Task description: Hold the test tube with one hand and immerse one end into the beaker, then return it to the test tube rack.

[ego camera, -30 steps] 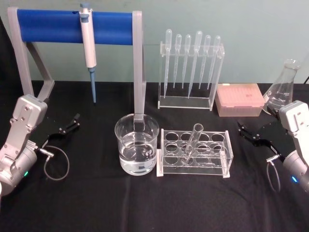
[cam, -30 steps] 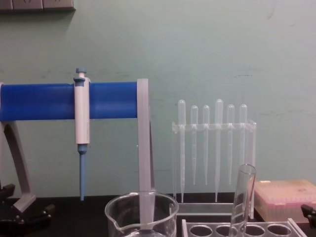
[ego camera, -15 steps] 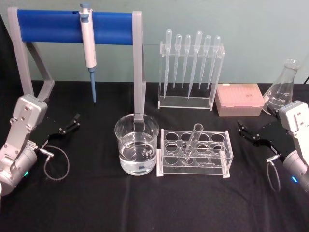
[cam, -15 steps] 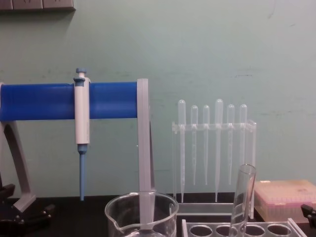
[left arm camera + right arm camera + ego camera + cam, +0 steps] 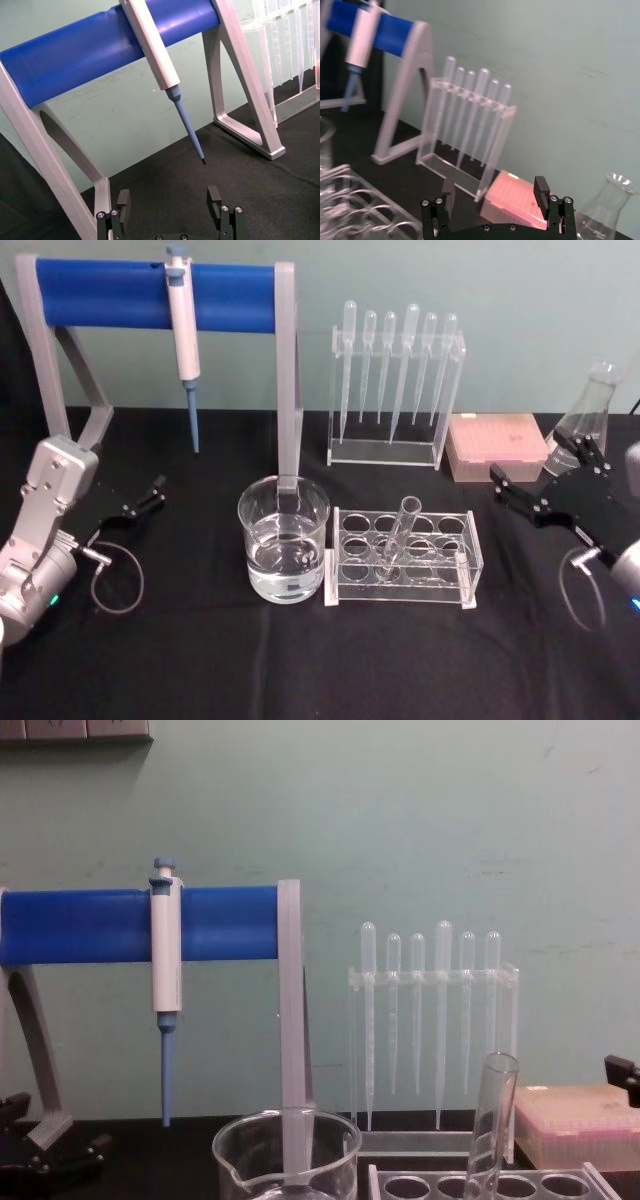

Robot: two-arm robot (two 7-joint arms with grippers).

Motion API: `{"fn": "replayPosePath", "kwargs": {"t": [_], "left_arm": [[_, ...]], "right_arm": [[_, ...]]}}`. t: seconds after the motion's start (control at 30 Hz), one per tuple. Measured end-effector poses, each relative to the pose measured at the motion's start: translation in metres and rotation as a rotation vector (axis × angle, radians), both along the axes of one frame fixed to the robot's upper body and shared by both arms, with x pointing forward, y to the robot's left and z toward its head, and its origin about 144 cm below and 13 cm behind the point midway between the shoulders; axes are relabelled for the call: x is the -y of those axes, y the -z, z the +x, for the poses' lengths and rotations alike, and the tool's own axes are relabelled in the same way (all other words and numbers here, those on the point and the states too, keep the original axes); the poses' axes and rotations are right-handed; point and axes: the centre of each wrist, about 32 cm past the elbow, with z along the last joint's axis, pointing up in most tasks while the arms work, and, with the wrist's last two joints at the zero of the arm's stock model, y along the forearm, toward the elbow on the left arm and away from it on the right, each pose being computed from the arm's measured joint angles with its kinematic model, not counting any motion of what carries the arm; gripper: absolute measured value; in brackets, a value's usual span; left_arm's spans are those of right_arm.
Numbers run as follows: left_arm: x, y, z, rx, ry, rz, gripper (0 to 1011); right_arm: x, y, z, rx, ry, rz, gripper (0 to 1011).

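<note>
Head view showed the test tube (image 5: 398, 537) leaning in the test tube rack (image 5: 450, 585), beaker (image 5: 283, 550) just left. The right gripper (image 5: 494, 186) hung right of it, the left gripper (image 5: 169, 196) far left, both with jaws spread. A skewed pinch might slip tilted glass.

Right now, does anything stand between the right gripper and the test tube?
Nothing visible does. The open right gripper hangs right of the test tube rack, where the test tube leans; only bare table and the rack's empty holes lie between. The tip box sits farther back.
</note>
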Motion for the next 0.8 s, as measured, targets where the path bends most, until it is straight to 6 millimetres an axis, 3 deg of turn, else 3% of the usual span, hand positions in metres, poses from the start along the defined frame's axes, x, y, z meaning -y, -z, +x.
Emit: {"fn": "replayPosePath", "kwargs": {"t": [0.47,0.8], "left_arm": [[0.000,0.000,0.000,0.000,0.000,0.000,1000],[0.000,0.000,0.000,0.000,0.000,0.000,1000]], "right_arm": [[0.039,-0.012,-0.038,-0.060,-0.274,-0.015,1002],[0.039,-0.011,-0.028,-0.172,-0.517,0.029,1002]]}}
